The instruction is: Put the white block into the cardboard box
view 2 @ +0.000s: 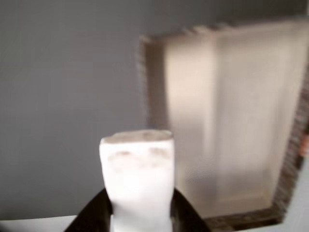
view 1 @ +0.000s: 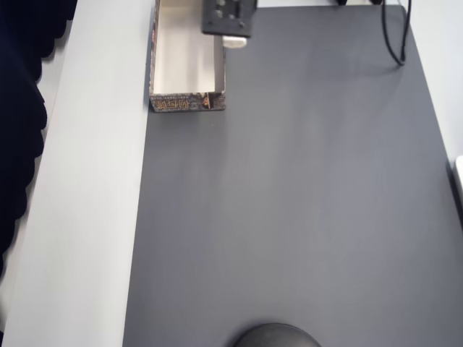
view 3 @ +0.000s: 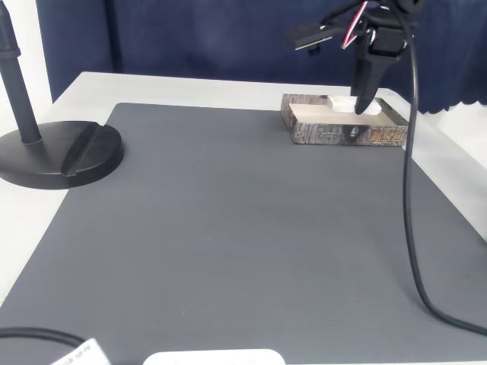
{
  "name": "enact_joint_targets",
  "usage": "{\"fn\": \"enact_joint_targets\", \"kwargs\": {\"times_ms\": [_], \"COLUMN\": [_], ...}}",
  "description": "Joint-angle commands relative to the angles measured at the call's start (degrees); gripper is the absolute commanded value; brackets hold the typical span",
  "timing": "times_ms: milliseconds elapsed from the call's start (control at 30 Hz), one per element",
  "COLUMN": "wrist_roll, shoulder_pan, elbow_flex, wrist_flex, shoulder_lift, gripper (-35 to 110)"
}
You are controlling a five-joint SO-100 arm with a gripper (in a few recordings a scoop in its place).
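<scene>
The gripper [view 2: 140,212] pinches the white block [view 2: 137,179] between its dark fingers, held over the cardboard box's [view 3: 346,131] long wall near the grey mat's [view 3: 228,228] far edge. A black stand base [view 3: 61,152] sits at the tabletop's [view 3: 190,87] other side; a black cable [view 3: 411,198] trails along the mat.

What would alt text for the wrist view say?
A gripper holds the white block upright in the foreground, above a grey mat. The open cardboard box, cream inside, lies just beyond, blurred.
</scene>
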Motion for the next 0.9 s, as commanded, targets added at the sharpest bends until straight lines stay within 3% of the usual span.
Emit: {"fn": "enact_joint_targets", "kwargs": {"times_ms": [0, 867], "wrist_roll": [2.5, 9.0], "shoulder_pan": [3.6, 4.7], "elbow_flex": [-11.2, -35.9], "wrist_flex": [0.5, 0.8], "shoulder_lift": [-2.0, -23.8], "gripper": [-2, -2]}}
